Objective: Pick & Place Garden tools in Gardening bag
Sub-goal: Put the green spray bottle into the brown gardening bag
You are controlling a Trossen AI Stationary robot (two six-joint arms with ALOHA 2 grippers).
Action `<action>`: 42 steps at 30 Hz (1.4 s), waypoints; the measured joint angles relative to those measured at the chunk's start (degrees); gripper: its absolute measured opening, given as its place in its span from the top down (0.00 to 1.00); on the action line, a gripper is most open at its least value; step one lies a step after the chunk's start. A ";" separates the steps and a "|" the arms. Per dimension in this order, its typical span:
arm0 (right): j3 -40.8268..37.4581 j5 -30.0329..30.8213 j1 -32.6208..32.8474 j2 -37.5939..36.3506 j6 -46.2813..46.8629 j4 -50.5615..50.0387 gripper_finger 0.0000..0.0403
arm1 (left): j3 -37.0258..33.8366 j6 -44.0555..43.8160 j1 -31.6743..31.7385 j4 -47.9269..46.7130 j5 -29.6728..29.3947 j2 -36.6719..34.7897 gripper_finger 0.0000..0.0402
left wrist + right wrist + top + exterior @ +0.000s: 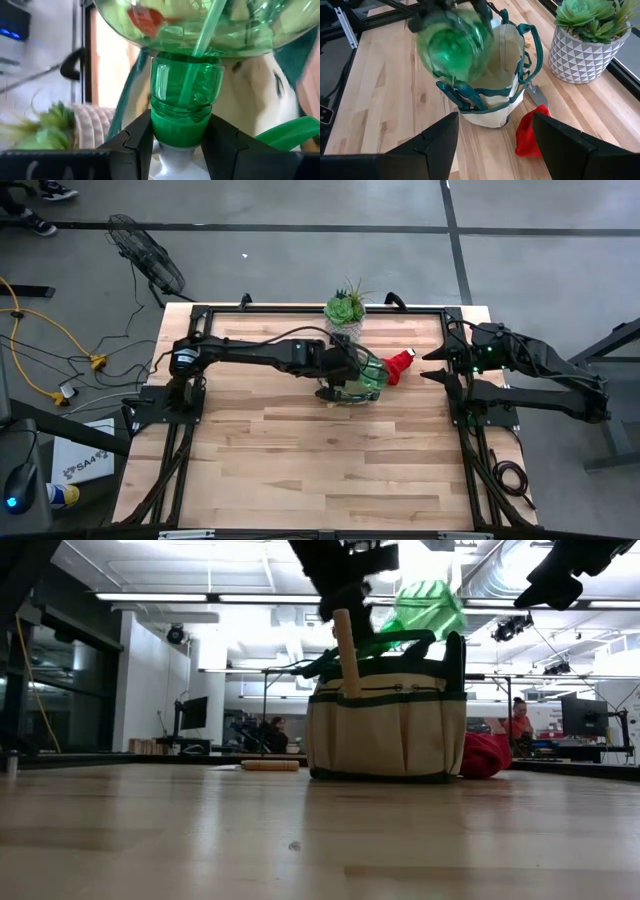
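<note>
From above, we see the left end effector (352,378) holding the green spray bottle (371,372) over the gardening bag (345,385) mid-worktop (300,460); the red cone-shaped piece (400,365) lies just beside the bag, and the right end effector (432,364) waits near the worktop's right edge.

At table height, we see a wooden handle (346,650) sticking up from the bag (385,730).

Through the left wrist camera, we see the fingers (137,140) pinching the bottle's neck (182,95).

Through the right wrist camera, we see its fingers (435,137) spread, empty, with a succulent (585,15) in a white pot beyond.
</note>
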 joint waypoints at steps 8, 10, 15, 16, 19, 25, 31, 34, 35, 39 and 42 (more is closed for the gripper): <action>0.00 -0.01 0.00 -0.02 0.00 -0.02 0.39 | -0.28 0.19 0.50 -2.59 -0.46 1.58 0.68; 0.00 -0.01 0.00 0.00 0.00 -0.01 0.39 | -0.26 -0.21 0.76 -3.30 -1.42 1.55 0.68; 0.00 0.00 0.00 0.00 0.00 0.00 0.39 | -0.26 -0.20 1.44 -6.55 -2.92 1.54 0.68; 0.00 -0.01 0.00 0.00 0.00 0.00 0.39 | -0.26 -0.23 1.70 -6.84 -2.99 1.54 0.68; 0.00 -0.01 0.00 0.00 0.00 0.00 0.39 | -0.26 -1.54 2.01 -7.70 -3.64 1.54 0.68; 0.00 -0.01 0.00 -0.01 0.01 0.00 0.39 | -0.26 -1.76 2.42 -9.51 -3.62 1.54 0.68; 0.00 -0.01 0.00 0.00 0.00 0.00 0.39 | -0.26 -1.76 2.34 -10.05 -3.26 1.54 0.63; 0.00 -0.01 0.00 0.00 0.02 0.00 0.39 | -0.27 -1.76 2.34 -10.10 -2.71 1.54 0.56; 0.00 -0.01 0.00 0.00 0.00 0.00 0.39 | -0.27 -1.76 2.34 -10.12 -2.68 1.54 0.54; 0.00 -0.01 0.00 -0.02 0.00 0.00 0.39 | -0.26 -1.71 2.34 -10.31 -2.68 1.54 0.45; 0.00 -0.01 0.00 -0.01 0.00 0.00 0.39 | -0.27 -0.26 2.34 -10.54 -2.70 1.54 0.39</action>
